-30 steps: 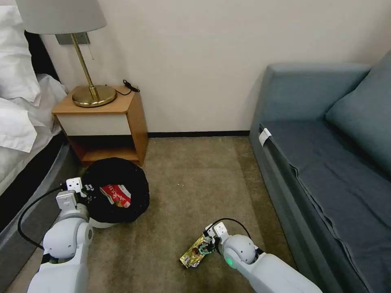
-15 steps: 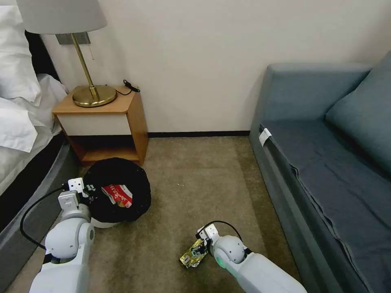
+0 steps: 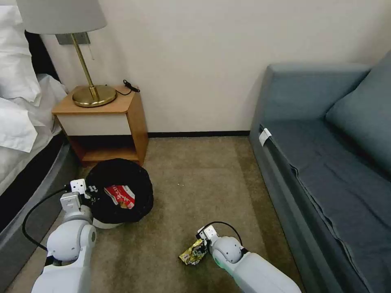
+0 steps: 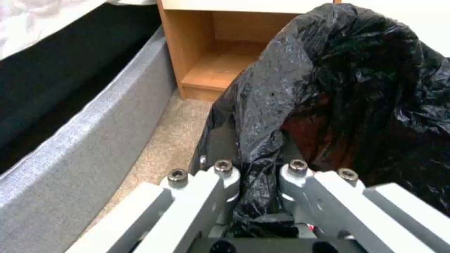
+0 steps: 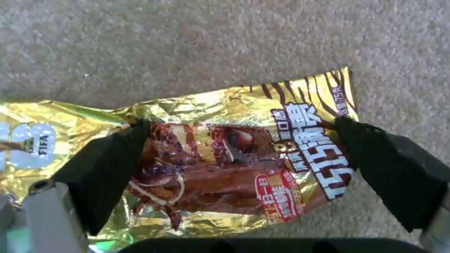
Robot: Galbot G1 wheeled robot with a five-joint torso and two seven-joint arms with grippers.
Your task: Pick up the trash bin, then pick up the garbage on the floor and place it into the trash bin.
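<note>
Two grippers are working at once: our left gripper (image 4: 253, 182) is clenching the black bag folded over the rim of the trash bin (image 3: 120, 195), which is sitting by the nightstand (image 3: 102, 122), while our right gripper (image 5: 244, 165) is hovering with its jaws spread wide around the gold-yellow wrapper (image 5: 225, 165) lying on the beige carpet (image 3: 195, 179), nothing grasped yet. We are judging the task as partly done: the bin is in hand, one red snack wrapper (image 3: 120, 195) is already lying inside it, and one piece is still waiting on the floor. We are counting one bin, one red wrapper, one gold wrapper.
</note>
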